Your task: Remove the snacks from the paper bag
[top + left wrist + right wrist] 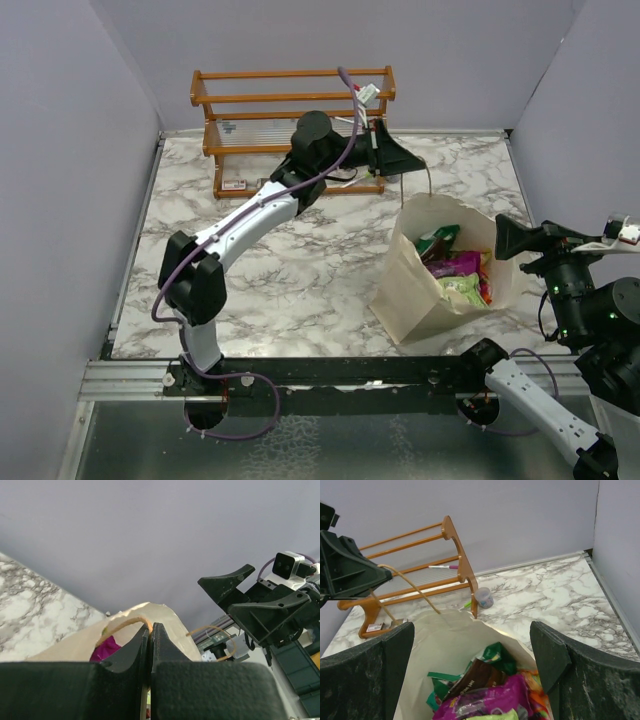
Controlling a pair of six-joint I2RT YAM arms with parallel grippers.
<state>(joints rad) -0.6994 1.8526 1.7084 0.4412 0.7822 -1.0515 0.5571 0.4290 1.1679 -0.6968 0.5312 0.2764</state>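
Note:
The cream paper bag stands open at the right of the marble table. Several snack packets lie inside it: green, brown, magenta and orange. My left gripper is behind and above the bag, shut on one tan cord handle and holding it up taut. The left wrist view shows the jaws closed on the cord. My right gripper is open and empty just above the bag's right rim, its fingers wide apart over the packets.
A wooden rack with small items stands at the back, just behind my left gripper. A small plastic cup sits by the rack's end. The second cord handle hangs free. Grey walls enclose the table on three sides.

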